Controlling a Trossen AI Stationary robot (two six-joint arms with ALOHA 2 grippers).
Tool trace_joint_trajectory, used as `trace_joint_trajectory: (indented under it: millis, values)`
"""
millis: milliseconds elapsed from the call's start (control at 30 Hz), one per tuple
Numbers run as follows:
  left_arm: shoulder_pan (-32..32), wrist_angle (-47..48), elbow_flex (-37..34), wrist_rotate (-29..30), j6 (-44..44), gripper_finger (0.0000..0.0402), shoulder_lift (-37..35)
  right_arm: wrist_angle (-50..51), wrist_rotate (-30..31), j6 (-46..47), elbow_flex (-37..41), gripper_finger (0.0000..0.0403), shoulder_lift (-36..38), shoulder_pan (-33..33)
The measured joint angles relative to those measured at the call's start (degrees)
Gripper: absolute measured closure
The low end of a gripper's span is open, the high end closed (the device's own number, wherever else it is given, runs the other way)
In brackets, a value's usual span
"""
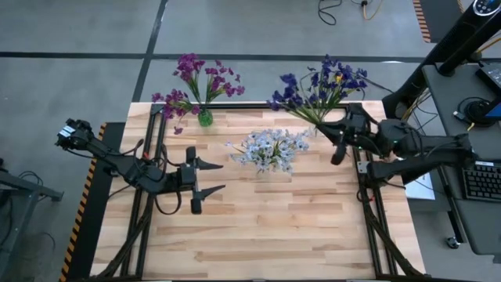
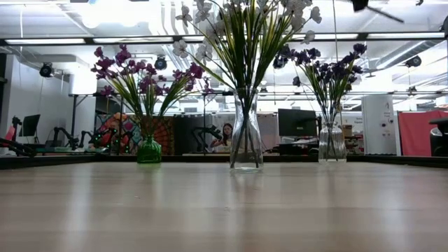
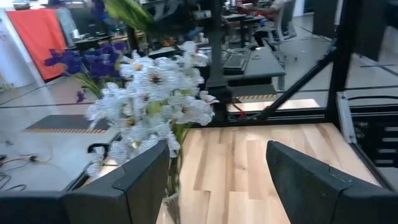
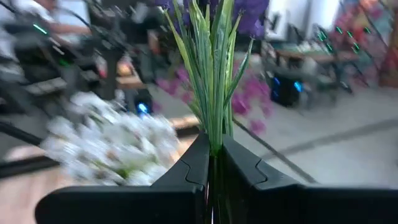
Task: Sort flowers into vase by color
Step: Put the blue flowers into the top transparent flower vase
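At counter mid-left, left claw (image 1: 210, 176) hangs wide open, empty, facing the white flowers (image 1: 270, 149) in the middle clear vase (image 2: 246, 143). Farther back right, right claw (image 4: 211, 163) is clamped on the blue-violet flowers (image 1: 321, 84) at their vase (image 2: 331, 143). Magenta flowers (image 1: 196, 82) stand in the green vase (image 1: 204, 117). Blue-violet flowers not yet placed; next, move them to a vase without tipping.

My left gripper (image 1: 210, 177) hangs over the table's left half, fingers spread wide and holding nothing. My right gripper (image 1: 338, 149) reaches in from the right edge, fingers pinched together.
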State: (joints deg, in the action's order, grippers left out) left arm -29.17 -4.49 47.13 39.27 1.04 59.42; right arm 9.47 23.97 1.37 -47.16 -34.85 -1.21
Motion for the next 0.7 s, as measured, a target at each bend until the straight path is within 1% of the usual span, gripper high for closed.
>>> trace_joint_trajectory:
  millis: [167, 333, 433, 567, 700]
  values:
    - [-0.03, -0.84, 0.0, -4.76, 1.02, 0.0151, 0.0, -5.32, -0.44, -3.28, -1.64, 0.0381, -0.09, -6.56]
    - [-0.19, -3.27, 0.0, -5.9, 2.73, 0.0151, 0.48, -12.99, -2.55, -6.7, -1.76, 0.0381, -1.31, -13.59]
    - [-0.26, -5.63, 0.0, -6.56, 4.93, 0.0151, 1.83, -16.02, -3.02, -7.75, -1.6, 0.0381, -3.68, -17.04]
    - [-0.28, -11.24, 0.0, -9.55, 8.63, 0.0151, 4.16, -21.01, -2.99, -9.44, -1.57, 0.0381, -8.07, -20.86]
    - [-0.31, -16.42, 0.0, -11.18, 12.3, 0.0151, 6.5, -29.27, -3.02, -13.07, -1.44, 0.0382, -12.68, -24.5]
